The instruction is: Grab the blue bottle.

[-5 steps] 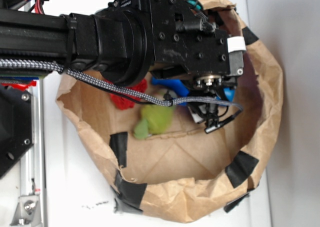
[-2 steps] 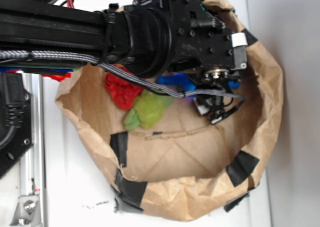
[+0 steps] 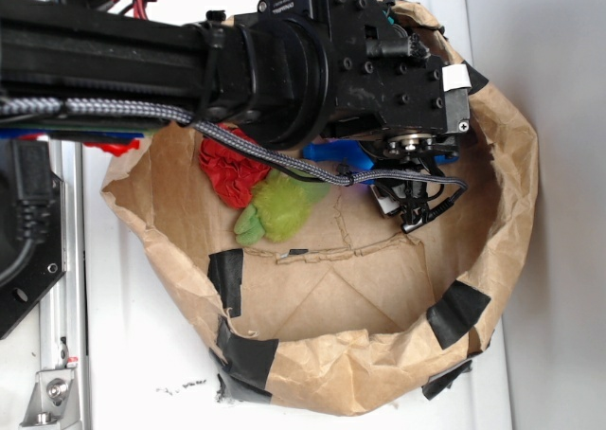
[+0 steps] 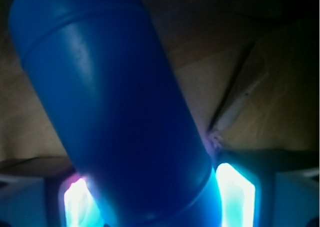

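White table (image 3: 133, 354), paper bag (image 3: 379, 373). We see gripper (image 4: 150, 197) fingers (image 4: 235, 194) pinching bottle (image 4: 115, 107); smooth plastic may slip, hold sitting off-centre.

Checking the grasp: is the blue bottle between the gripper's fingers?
Yes, the blue bottle fills the wrist view with a finger on either side.

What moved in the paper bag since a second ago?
The arm moved down a little, uncovering more of the red cloth ball. The green plush toy shifted slightly left. The blue bottle sits between the gripper fingers now. The paper bag stayed put.
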Available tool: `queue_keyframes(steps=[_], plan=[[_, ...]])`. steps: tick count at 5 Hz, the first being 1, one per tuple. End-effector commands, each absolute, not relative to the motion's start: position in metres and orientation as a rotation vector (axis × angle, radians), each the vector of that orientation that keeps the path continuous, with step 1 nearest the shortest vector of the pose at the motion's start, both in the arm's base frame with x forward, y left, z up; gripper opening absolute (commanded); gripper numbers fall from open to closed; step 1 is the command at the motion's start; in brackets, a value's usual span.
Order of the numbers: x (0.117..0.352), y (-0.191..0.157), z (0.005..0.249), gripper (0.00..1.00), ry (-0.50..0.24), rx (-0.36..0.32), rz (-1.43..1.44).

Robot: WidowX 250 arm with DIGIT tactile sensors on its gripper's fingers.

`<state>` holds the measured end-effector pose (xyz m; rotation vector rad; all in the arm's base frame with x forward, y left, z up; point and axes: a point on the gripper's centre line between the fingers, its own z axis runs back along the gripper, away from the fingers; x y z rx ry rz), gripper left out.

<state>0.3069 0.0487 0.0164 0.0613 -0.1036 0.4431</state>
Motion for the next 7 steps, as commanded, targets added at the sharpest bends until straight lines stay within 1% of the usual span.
queue_keyframes(steps=[1, 2, 3, 4, 5, 6, 7], plan=[[0.308, 0.042, 0.038, 0.00, -0.153, 0.037, 0.418], [0.292, 0.022, 0.089, 0.00, -0.140, -0.026, 0.426], [0.271, 0.005, 0.139, 0.00, -0.154, -0.082, 0.414], [0.262, -0.001, 0.174, 0.00, -0.146, -0.079, 0.467], [0.255, -0.010, 0.188, 0.00, -0.189, -0.104, 0.410], [0.256, -0.011, 0.185, 0.00, -0.186, -0.109, 0.415], [0.260, -0.011, 0.180, 0.00, -0.185, -0.079, 0.398]])
